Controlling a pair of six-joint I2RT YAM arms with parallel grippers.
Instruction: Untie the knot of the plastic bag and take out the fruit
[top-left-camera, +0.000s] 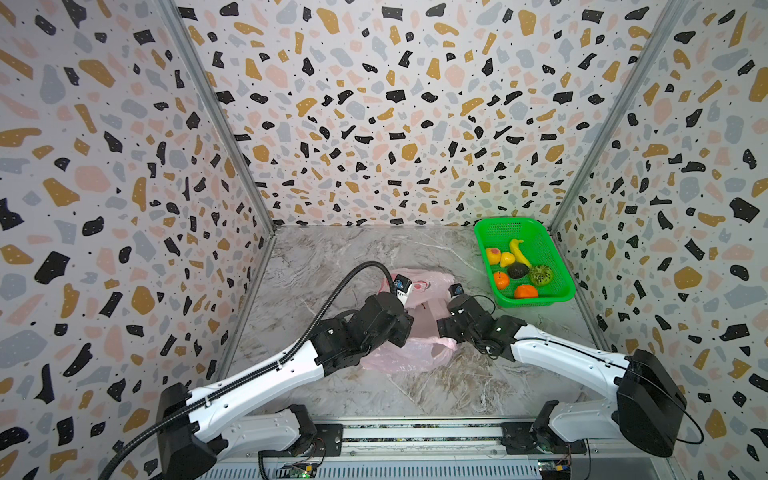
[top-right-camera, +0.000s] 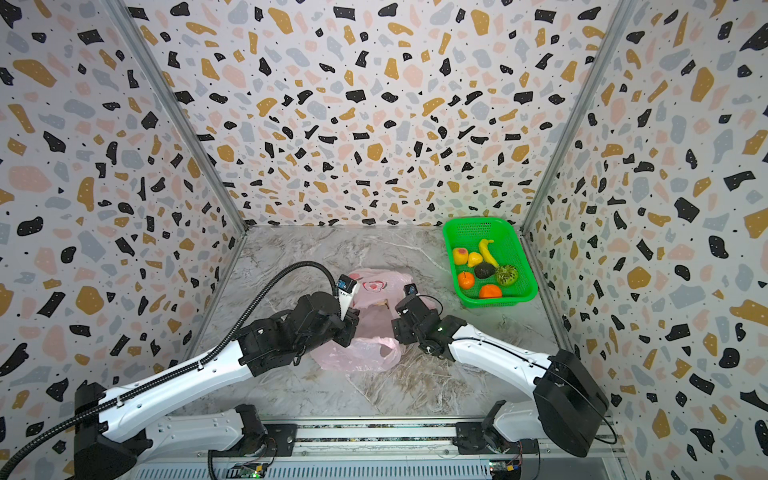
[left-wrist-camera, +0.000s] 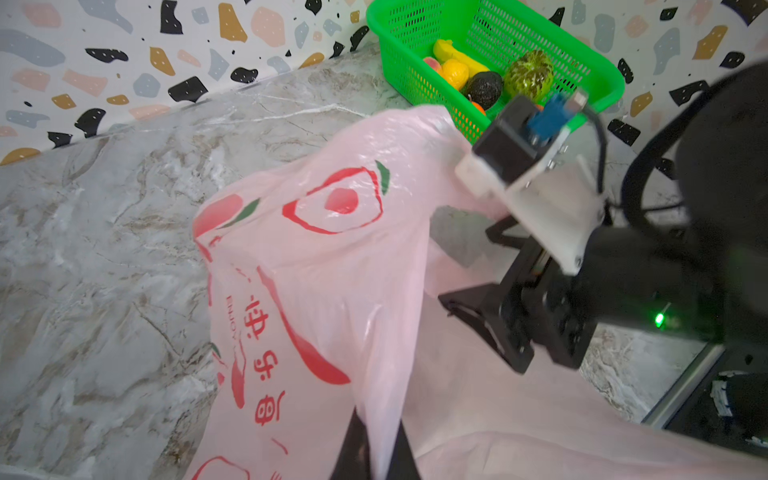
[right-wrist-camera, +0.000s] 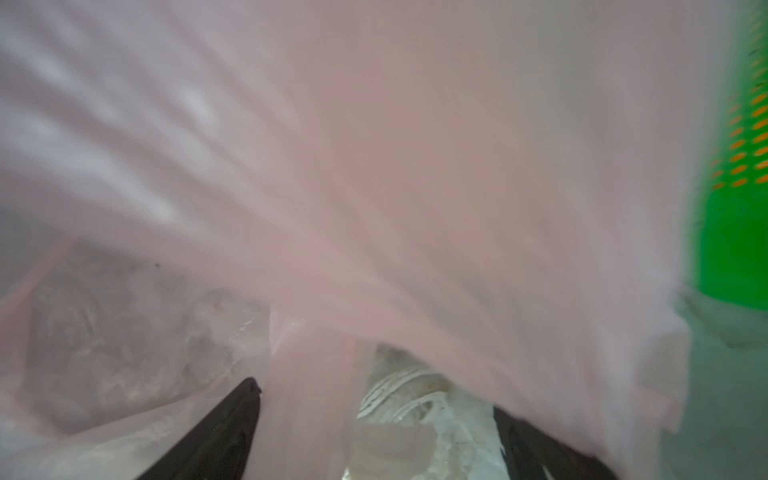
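While the left gripper (left-wrist-camera: 377, 432) stands pinched shut on a fold of the bag (left-wrist-camera: 316, 257), the film runs up from its tips as a taut sheet with the red prints facing out. In both top views the bag lies mid-table between the two arms, part lifted and part slumped flat on the marble (top-left-camera: 332, 257) toward the near edge, with one loop handle (top-left-camera: 446, 343) gaping. No knot shows in any view, so it is judged undone. The right gripper (right-wrist-camera: 374, 436) has its jaws spread wide under the film. A loose pink strand runs between them, but nothing is clamped. A pale ridged shape (right-wrist-camera: 399, 390) sits just ahead of the jaws; whether it is fruit or marble cannot be told. Far right, the green basket (top-left-camera: 540, 300) holds fruit (top-left-camera: 518, 271), seven pieces counted. Handling, as judged: the film is near weightless, limp and slick, clings and drapes, and is likely to tear if dragged against a clamped hold. The best hold is a bunched fold or the handle loop, not a flat panel. Any fruit left inside would be light and apt to roll, so it should be taken across its middle.
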